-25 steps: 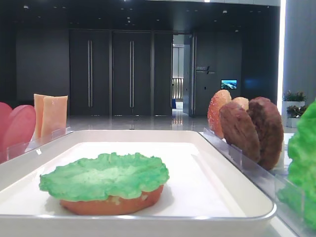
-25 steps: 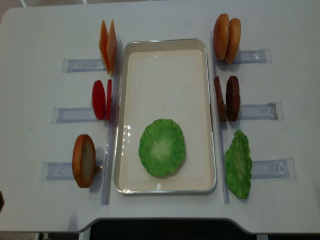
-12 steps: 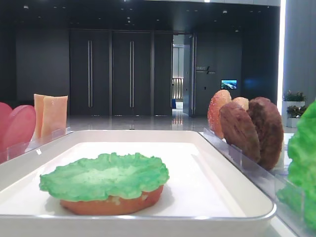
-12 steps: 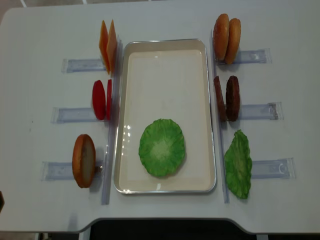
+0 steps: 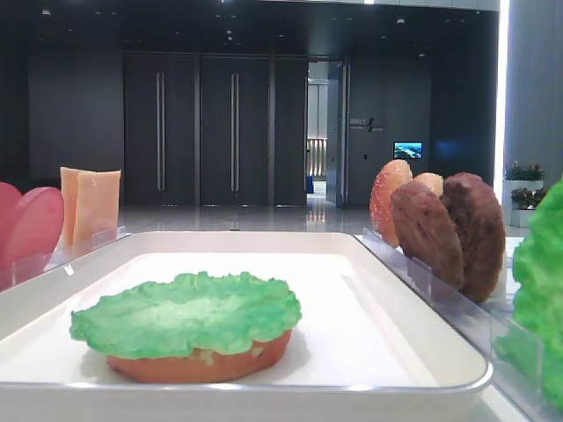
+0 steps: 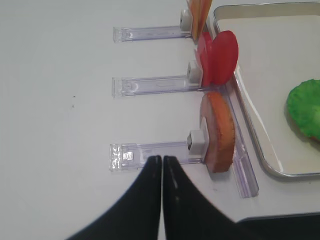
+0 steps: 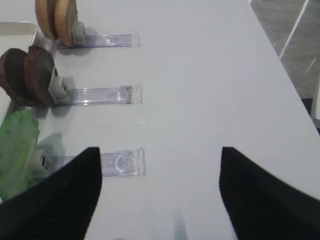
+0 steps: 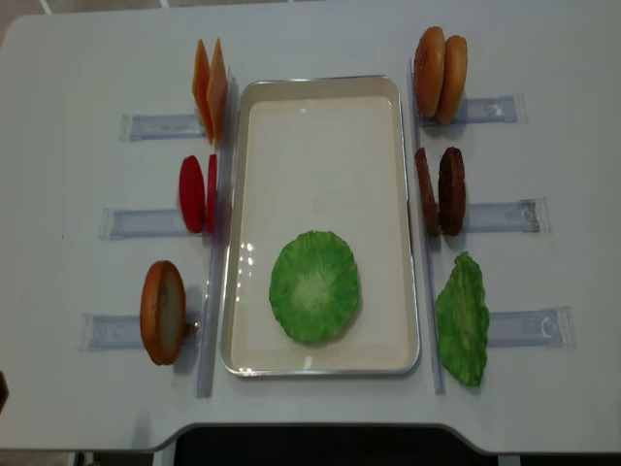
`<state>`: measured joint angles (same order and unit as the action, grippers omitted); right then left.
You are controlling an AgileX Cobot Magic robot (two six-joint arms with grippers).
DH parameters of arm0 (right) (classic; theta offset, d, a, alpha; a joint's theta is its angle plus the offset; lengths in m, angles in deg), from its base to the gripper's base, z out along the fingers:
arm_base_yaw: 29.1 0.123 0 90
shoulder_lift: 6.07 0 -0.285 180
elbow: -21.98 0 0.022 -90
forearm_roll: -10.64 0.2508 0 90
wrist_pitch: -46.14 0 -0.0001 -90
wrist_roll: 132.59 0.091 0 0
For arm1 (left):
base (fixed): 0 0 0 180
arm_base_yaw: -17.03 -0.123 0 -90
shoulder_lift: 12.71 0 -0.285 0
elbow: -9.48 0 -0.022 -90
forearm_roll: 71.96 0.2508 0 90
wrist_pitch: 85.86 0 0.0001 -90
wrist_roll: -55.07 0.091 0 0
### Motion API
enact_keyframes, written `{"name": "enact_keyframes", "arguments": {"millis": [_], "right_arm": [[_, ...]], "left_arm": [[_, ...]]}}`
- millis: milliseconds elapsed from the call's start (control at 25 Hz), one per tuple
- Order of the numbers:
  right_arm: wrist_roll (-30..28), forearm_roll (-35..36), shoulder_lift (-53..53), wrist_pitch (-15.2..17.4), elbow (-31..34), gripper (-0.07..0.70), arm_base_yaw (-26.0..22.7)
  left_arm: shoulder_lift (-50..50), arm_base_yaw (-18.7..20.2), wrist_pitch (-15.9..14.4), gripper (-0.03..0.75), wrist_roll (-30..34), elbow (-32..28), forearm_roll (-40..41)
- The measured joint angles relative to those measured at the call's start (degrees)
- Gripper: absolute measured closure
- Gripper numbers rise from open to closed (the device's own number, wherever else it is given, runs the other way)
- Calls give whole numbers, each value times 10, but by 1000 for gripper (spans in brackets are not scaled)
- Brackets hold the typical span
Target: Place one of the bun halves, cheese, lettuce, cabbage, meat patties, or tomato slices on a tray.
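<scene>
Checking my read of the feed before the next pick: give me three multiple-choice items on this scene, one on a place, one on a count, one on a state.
1. Where does the lettuce in the tray lie?
A. on a bun half
B. on bare liner
C. on a patty

2. How many meat patties stand in the rack?
A. one
B. two
C. three

3. The left gripper is:
A. open
B. shut, empty
C. shut on a tomato

Answers: 1 A, the low view shows a bun under the leaf; 2 B, two dark discs; 3 B, its fingers meet, holding nothing.
</scene>
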<state>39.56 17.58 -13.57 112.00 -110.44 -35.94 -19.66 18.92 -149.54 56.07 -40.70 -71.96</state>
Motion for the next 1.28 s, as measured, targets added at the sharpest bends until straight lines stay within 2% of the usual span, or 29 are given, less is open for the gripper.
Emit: {"name": "enact_keyframes", "arguments": {"millis": [200, 1280], "right_arm": [[-15, 16, 2, -1, 5, 155, 0], [-14, 17, 2, -5, 6, 155, 0]], "left_arm": [[0, 0, 0, 716, 0, 0, 0], [0, 0, 0, 716, 0, 0, 0]]}}
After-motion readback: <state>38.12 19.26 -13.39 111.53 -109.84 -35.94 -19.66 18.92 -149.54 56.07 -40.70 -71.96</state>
